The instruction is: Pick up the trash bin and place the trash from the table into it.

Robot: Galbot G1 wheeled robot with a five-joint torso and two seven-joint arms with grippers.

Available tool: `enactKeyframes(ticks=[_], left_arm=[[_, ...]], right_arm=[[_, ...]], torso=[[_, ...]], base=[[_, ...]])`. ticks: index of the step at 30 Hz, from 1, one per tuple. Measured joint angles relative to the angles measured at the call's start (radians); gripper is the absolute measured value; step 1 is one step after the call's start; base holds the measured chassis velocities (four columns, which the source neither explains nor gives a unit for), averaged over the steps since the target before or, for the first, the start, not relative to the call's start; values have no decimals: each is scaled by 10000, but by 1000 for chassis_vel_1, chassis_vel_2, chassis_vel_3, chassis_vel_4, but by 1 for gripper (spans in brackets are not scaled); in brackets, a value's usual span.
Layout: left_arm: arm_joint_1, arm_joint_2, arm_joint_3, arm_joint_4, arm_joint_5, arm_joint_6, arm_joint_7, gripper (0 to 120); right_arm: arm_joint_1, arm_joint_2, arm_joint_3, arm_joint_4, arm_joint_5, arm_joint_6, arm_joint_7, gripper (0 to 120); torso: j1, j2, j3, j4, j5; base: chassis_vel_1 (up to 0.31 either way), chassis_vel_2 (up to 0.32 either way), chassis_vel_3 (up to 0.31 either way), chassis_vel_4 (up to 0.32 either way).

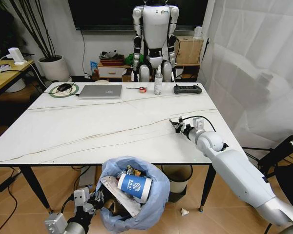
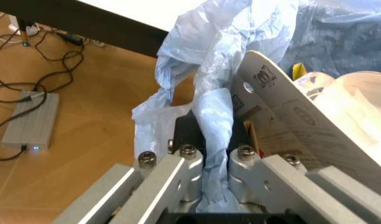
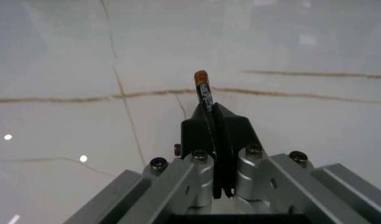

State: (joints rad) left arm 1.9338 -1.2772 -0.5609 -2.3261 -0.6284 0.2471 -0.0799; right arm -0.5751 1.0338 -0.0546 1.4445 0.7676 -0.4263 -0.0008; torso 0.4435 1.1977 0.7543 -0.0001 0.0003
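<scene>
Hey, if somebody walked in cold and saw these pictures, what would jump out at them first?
Probably the small trash bin lined with a crinkly blue plastic bag, stuffed with a blue-white paper cup and cardboard, held below the near edge of the white marble-look table by the left pincer, shut on its bag. Next, the right pincer over the tabletop, clamping a thin dark orange-tipped battery.

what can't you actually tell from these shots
- The other end of the battery pinched in the right gripper: the fingers hide it in the right wrist view, and in the head view it is too small.
- The trash bin body: the blue bag covers it in the head view.
- Litter deeper in the bin: the paper cup and cardboard cover it.
- The left gripper fingers' tips: bag plastic wraps them.
</scene>
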Motion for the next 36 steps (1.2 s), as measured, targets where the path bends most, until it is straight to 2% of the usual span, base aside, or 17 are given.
enactKeyframes(ticks=[3,7,8,9,14,20,31,35,36], left_arm=[[7,5,-2,-2,-44,0,-2,0],[80,60,-84,-89,-130,0,-10,0],[80,60,-84,-89,-130,0,-10,0],[103,65,-116,-106,-138,0,-12,0],[87,35,-139,-133,-140,6,-23,0],[78,5,-135,-169,-134,17,-38,0],[69,-44,-77,-174,-98,19,-43,0],[59,-49,-64,-175,-83,22,-43,0],[59,-49,-64,-175,-83,22,-43,0]], right_arm=[[-7,-304,64,726,699,189,-261,0],[-321,-1180,16,3260,2061,1162,-1708,0],[-321,-1180,16,3260,2061,1162,-1708,0],[-502,-1442,-81,4082,2411,1356,-2150,0],[-1265,-2356,-1147,6468,2300,1656,-3147,0],[-1853,-2701,-2113,6774,1090,1769,-3262,0],[-2087,-2614,-2135,6519,605,1901,-2952,0],[-2270,-2590,-2106,6492,499,1993,-2832,17],[-2270,-2590,-2106,6492,499,1993,-2832,17]], torso=[[0,0,0,1,-3],[0,1,-2,1,-4],[0,1,-2,1,-4],[-1,1,-2,-1,-5],[-2,3,-3,-2,-4],[-2,2,-2,-2,-1],[-1,2,-1,0,-3],[-1,2,-1,-1,-3],[-1,2,-1,-1,-3]], base=[[0,0,0,0],[0,0,0,0],[0,0,0,0],[0,0,0,0],[0,0,0,0],[0,0,0,0],[0,0,0,0],[0,0,0,0],[0,0,0,0]])
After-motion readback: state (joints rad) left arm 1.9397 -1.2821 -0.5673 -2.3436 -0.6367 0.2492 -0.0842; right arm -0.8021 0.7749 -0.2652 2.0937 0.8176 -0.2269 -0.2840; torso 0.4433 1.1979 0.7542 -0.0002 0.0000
